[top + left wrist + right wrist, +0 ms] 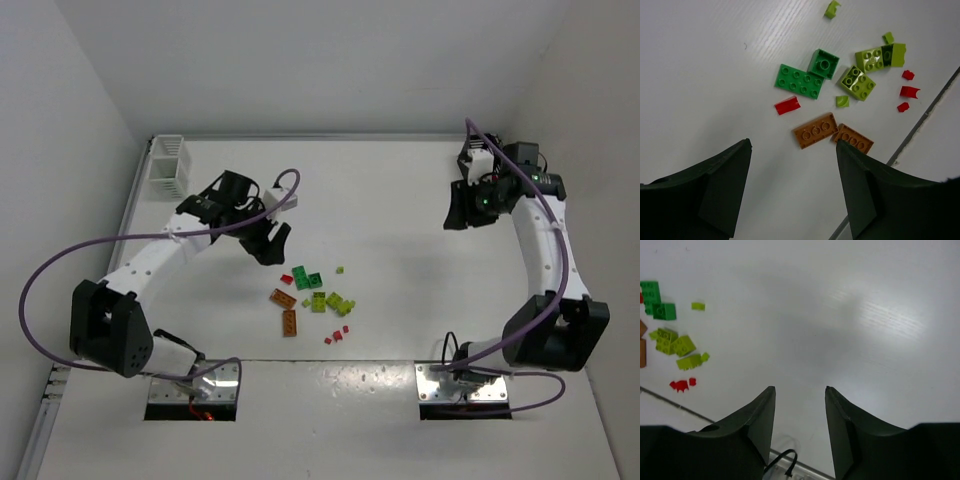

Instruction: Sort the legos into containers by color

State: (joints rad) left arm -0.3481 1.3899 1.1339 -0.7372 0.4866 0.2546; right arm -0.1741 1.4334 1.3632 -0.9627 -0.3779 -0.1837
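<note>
I am looking down at the white table (400, 190). My left gripper (792, 143) is hanging over it with its two fingers wide apart, holding nothing. My right gripper (800, 388) is way over on the right side, part open, holding nothing too. The white bin (168, 166) is sitting in the far left corner. The legos (315, 298) are lying loose near the middle, just beside the left gripper. In the right wrist view the orange bricks (642, 352) are getting cut off at the left edge. The red bits (909, 91) are too tiny to make out well.
</note>
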